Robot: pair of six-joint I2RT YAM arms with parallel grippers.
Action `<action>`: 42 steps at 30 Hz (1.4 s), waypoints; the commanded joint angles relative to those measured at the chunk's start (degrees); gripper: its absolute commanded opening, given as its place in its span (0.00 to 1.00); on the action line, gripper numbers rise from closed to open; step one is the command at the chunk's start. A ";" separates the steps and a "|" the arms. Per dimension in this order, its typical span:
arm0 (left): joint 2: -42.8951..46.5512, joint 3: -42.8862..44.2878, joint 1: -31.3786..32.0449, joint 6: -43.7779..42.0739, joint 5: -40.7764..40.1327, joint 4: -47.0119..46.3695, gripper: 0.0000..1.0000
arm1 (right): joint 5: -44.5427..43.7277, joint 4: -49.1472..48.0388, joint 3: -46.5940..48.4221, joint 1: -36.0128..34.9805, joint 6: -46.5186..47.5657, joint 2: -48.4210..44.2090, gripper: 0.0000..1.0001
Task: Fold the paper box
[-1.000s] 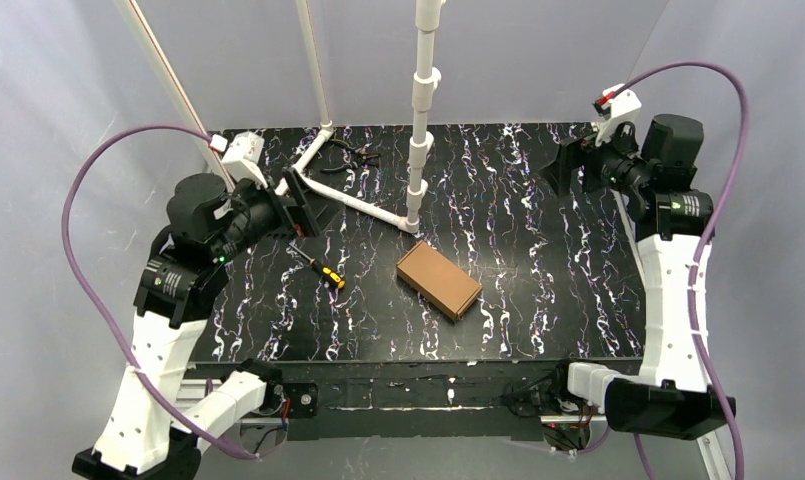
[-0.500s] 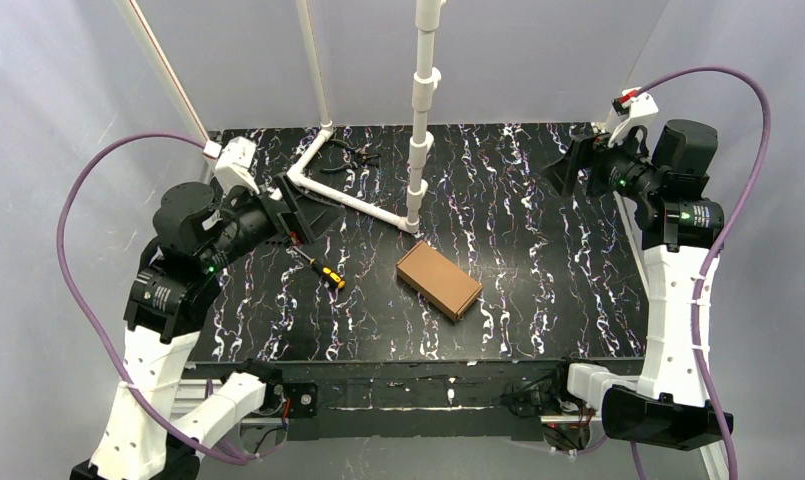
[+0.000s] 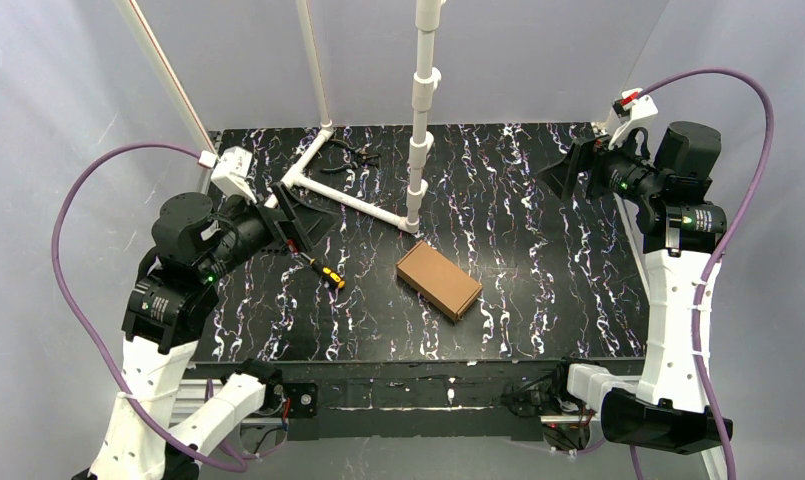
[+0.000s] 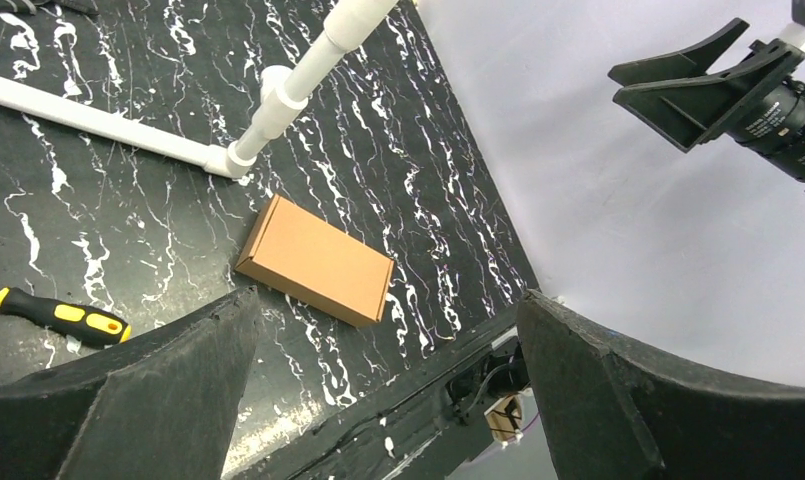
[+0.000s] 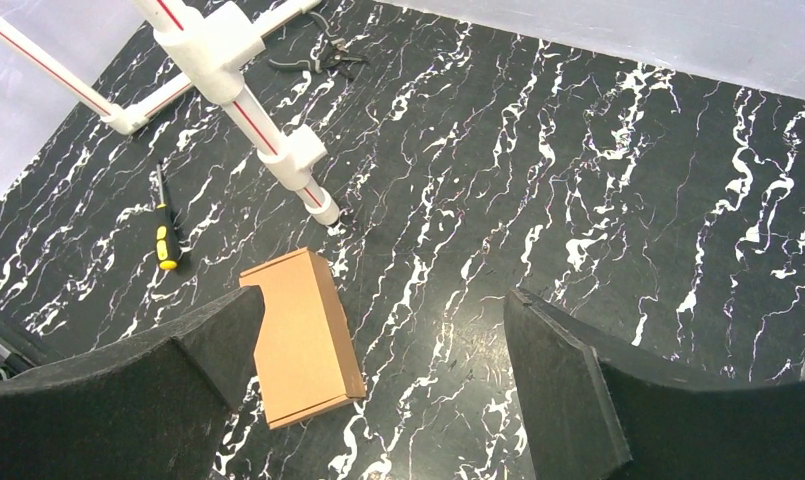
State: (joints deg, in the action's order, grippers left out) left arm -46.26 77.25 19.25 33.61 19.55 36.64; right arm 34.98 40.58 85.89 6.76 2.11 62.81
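A black marbled table (image 3: 538,300) is seen. The left gripper (image 3: 300,213) and right gripper (image 3: 570,176) are held spread and empty at either side. The paper box (image 3: 438,280) lies closed mid-frame; it is judged light and stiff, best gripped across its narrow width.

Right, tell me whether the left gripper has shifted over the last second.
Yes. The left gripper has drawn back from the white pipe frame, moving slightly down in the top view, with its jaws open.
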 commanded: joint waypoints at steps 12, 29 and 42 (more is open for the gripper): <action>2.31 -3.64 -0.17 -1.52 -2.17 0.18 0.98 | 2.70 -0.48 0.61 0.61 0.59 -1.55 0.99; 3.01 -4.28 -0.15 -1.79 -2.81 0.37 0.98 | 3.25 -0.58 -0.05 0.73 0.59 -1.83 0.99; 2.93 -4.56 -0.17 -2.05 -2.92 0.16 0.98 | 3.88 -1.02 0.03 0.89 -0.09 -1.62 0.98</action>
State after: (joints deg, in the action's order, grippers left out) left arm -43.70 73.41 19.25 32.73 17.10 36.95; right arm 37.74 40.60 85.60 7.14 2.31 62.19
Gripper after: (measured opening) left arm 0.983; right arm 0.984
